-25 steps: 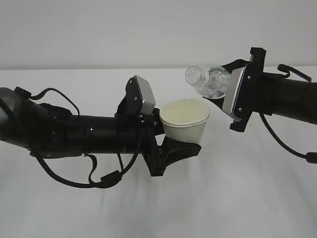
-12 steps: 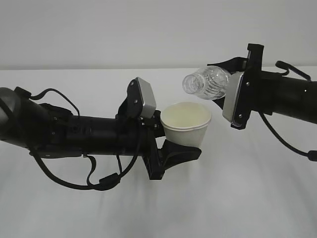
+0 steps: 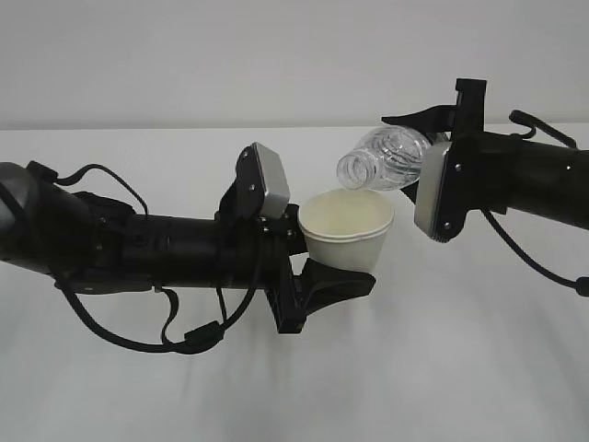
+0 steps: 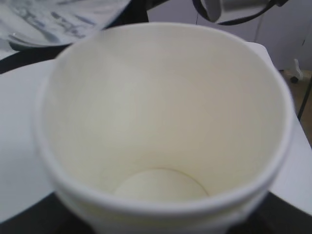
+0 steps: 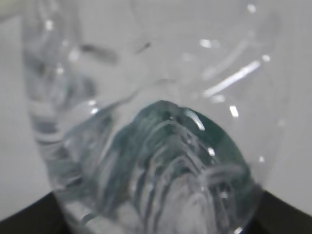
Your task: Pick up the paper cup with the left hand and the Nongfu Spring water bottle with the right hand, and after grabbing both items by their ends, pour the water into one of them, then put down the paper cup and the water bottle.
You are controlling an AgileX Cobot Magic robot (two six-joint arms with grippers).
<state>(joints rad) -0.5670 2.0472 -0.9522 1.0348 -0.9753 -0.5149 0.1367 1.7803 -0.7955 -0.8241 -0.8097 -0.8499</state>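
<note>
The white paper cup [image 3: 348, 230] is held upright above the table, with my left gripper [image 3: 339, 262] part open around its lower part. In the left wrist view the paper cup [image 4: 165, 122] fills the frame, and its cream inside looks dry. The Nongfu Spring water bottle [image 3: 382, 158] lies tilted, its open mouth pointing down-left just over the cup's far rim. My right gripper [image 3: 416, 147] is shut on its base end. The right wrist view looks along the clear ribbed bottle [image 5: 156, 146], green label showing through. No stream of water shows.
Both arms hang over a white table [image 3: 294, 396] before a plain pale wall. The left arm's cables [image 3: 138, 336] loop low over the table. The table's far edge [image 3: 138, 129] runs behind the arms.
The bottle has tipped further: its mouth dropped toward the cup's rim while the right gripper rose slightly and turned. The cup barely moved.
</note>
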